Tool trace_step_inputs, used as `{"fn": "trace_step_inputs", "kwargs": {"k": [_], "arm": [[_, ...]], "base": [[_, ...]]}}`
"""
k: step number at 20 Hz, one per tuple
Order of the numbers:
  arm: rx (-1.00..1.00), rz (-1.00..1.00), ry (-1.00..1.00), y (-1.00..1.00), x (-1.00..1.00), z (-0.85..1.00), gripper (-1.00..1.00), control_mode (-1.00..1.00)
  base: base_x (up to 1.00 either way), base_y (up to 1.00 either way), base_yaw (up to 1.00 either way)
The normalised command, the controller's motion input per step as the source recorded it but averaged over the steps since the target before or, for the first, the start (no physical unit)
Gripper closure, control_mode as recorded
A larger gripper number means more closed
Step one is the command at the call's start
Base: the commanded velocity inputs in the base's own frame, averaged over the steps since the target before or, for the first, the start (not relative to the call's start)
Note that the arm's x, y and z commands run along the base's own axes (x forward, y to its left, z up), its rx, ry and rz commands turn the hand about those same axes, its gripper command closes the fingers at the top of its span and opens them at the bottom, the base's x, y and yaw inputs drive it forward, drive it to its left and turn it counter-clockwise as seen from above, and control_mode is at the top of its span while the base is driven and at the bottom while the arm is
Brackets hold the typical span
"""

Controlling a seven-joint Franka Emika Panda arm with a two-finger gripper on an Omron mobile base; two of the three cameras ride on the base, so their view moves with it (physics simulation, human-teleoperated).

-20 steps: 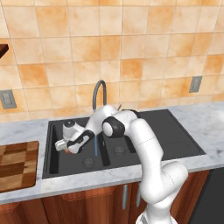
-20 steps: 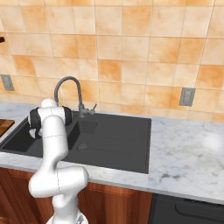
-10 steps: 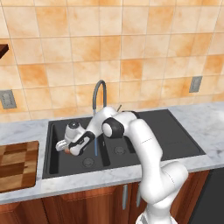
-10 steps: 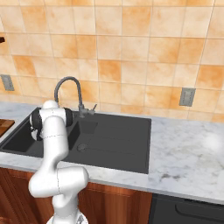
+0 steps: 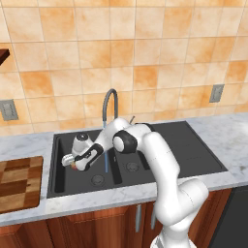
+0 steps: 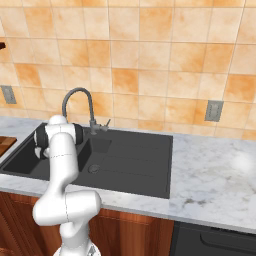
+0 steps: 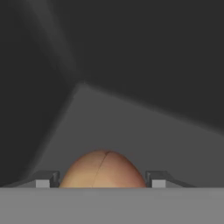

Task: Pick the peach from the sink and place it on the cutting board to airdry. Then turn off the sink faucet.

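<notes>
Arm: one white Franka arm with dark joints, reaching left and down over the left basin.
Gripper: one two-finger gripper (image 5: 72,162), low inside the left basin; its two grey fingertips (image 7: 47,179) sit on either side of the fruit in the hand view, clenched on it.
Peach: one small round orange-pink peach (image 7: 103,169), held between the fingers; in the left base view a sliver of orange shows at the gripper tip (image 5: 73,164), above the basin floor, near the basin's left wall.
Sink: one wide matte black sink (image 5: 193,155) set in the marble counter; two basins counted, two round steel drains counted, one flat drainboard on the right.
Faucet: one slim dark grey gooseneck faucet (image 6: 77,95) behind the basins, with one small side lever (image 6: 104,126); one thin stream of water (image 5: 105,162) falls from the spout, just beside the forearm.
Cutting board: one thick checkered wooden cutting board (image 5: 17,181) on the counter left of the sink, apart from the gripper, nothing on it.
Wall outlets: two grey plates on the tiled wall, left outlet (image 5: 8,110) and right outlet (image 5: 216,93).
</notes>
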Motion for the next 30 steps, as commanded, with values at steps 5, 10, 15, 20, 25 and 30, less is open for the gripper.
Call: {"fn": "trace_step_inputs", "kwargs": {"k": [5, 10, 15, 20, 25, 30], "arm": [[-0.01, -0.04, 0.0, 0.05, -0.08, 0.2, 1.0, -1.0], [0.0, -0.01, -0.01, 0.0, -0.3, 0.38, 1.0, -1.0], [0.0, 0.0, -0.07, 0.0, -0.45, 0.37, 1.0, -1.0], [0.0, -0.01, -0.1, -0.03, -0.54, 0.33, 1.0, -1.0], [0.0, -0.04, -0.06, -0.14, -0.47, 0.5, 1.0, -1.0], [0.0, -0.06, -0.02, -0.16, -0.43, 0.68, 1.0, -1.0]], "base": [[0.0, 0.0, 0.0], [0.0, 0.0, 0.0], [0.0, 0.0, 0.0], [0.0, 0.0, 0.0], [0.0, 0.0, 0.0], [0.0, 0.0, 0.0]]}}
